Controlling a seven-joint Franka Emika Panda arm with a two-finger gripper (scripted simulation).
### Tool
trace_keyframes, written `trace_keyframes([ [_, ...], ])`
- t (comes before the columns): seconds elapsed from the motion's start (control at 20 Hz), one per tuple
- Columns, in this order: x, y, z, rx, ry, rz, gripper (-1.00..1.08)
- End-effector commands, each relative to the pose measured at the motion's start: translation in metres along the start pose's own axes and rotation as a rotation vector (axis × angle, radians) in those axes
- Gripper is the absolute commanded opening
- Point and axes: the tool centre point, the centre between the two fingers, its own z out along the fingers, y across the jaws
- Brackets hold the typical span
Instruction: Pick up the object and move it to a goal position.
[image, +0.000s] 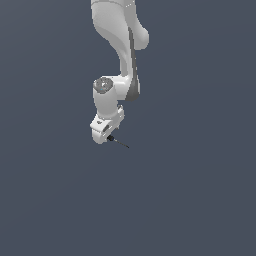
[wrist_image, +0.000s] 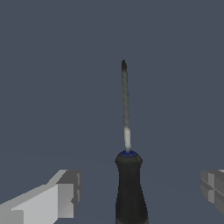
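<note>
In the wrist view the gripper (wrist_image: 138, 192) stands wide, its two pale fingers (wrist_image: 61, 194) well apart on either side of the frame. Between them, touching neither, is the object: a screwdriver (wrist_image: 128, 183) with a black handle, a dark-blue ring at the handle's top and a thin shaft that runs away from the camera, grey near the handle and dark at its tip. It sits roughly midway between the fingers. Whether it rests on the flat grey-blue surface (wrist_image: 43, 87) cannot be told.

In the exterior view the white arm (image: 117, 45) reaches down from the far top of the picture. The gripper (image: 106, 131) is at its low end, and the screwdriver (image: 118, 142) pokes out just beside it, slanting toward the exterior view's right.
</note>
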Motion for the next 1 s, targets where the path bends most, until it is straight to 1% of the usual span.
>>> trace_keyframes([
  [0.0, -0.002, -0.001, 0.002, -0.001, 0.002, -0.026, 1.0],
  [0.5, -0.004, -0.003, 0.006, -0.001, 0.002, -0.045, 1.0],
  [0.95, -0.004, -0.004, 0.04, -0.001, 0.003, -0.048, 1.0],
])
